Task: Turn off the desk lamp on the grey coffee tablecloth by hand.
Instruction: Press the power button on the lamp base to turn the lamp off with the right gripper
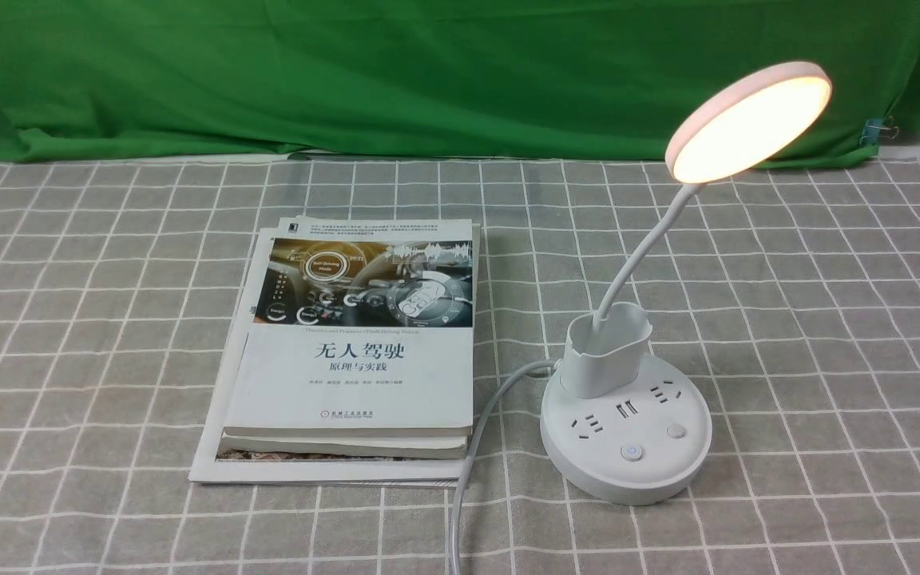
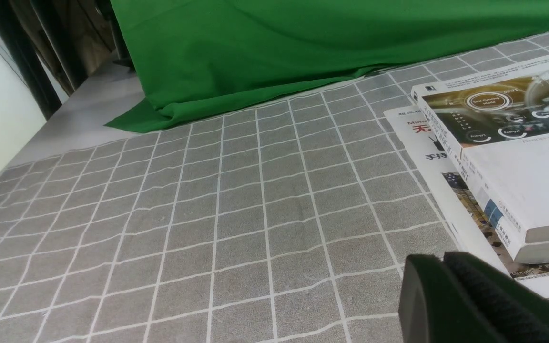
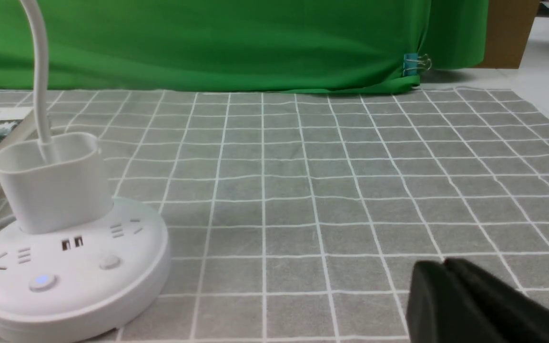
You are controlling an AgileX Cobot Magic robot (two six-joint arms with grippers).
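Lamp (image 1: 628,431) glows on the cloth (image 1: 811,319), right of the books (image 1: 356,383) — its buttons face the robot, probably for easy pressing. Right gripper (image 3: 441,267) and left gripper (image 2: 429,259) have fingertips together — nothing between them.

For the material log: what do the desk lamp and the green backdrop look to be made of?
Desk lamp: probably molded plastic, smooth matte white on base and cup, with soft shading and no metallic glints; the bendy neck's core can't be told.

Green backdrop: woven-looking fabric, matte, shown by its soft folds and rumpled lower edge; the fiber is unclear.
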